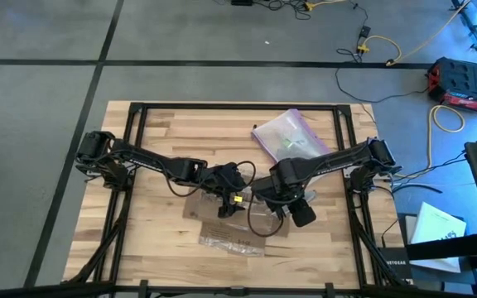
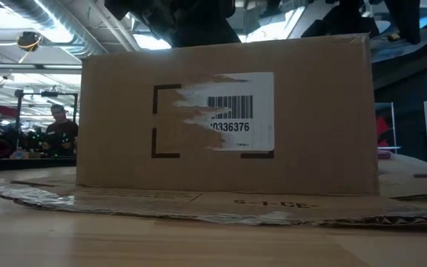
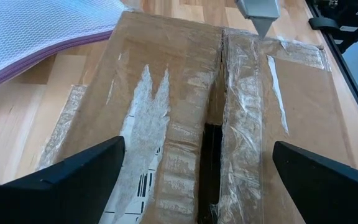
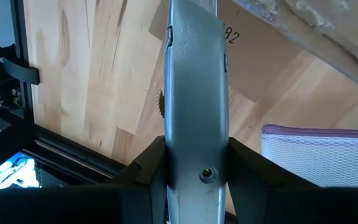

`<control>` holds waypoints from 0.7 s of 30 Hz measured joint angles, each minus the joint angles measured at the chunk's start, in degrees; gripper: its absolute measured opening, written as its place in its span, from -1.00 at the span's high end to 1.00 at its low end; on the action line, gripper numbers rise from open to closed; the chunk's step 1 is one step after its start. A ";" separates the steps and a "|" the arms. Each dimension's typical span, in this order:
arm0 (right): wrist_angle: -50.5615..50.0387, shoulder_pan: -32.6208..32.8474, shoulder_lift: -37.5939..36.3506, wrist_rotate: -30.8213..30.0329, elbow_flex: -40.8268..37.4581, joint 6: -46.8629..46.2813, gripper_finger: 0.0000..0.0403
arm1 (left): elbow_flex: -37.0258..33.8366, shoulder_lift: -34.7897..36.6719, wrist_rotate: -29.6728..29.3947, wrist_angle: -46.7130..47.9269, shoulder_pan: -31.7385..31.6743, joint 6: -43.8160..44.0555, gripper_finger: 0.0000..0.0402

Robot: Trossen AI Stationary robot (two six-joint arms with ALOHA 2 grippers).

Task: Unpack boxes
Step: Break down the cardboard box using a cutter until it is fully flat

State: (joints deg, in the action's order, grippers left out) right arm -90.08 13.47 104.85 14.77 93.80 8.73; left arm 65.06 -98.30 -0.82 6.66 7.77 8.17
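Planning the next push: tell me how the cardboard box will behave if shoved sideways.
The box will probably slide rather than tip: it sits wide and low. Its top may flex, since the taped seam is already split. The opened flaps at its base may drag along.

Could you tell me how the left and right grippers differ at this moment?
The left gripper is open and empty above the box; the right gripper is shut on the grey knife tool. Both are dark two-finger grippers over the table's middle.
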 joint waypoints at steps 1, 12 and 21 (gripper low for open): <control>-0.02 0.00 0.06 0.00 0.00 0.17 0.44 | 0.00 0.00 0.00 0.00 0.00 0.04 -0.99; 0.02 0.00 0.05 0.91 0.00 -0.76 0.44 | 0.02 0.00 -0.02 -0.02 0.00 0.02 -0.99; 0.12 0.00 0.05 2.88 0.00 -2.56 0.44 | 0.04 0.00 -0.02 -0.07 0.00 0.00 -0.99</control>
State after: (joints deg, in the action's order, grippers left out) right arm -89.97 13.47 104.90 17.65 93.80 6.17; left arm 65.10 -98.30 -0.84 6.59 7.77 8.16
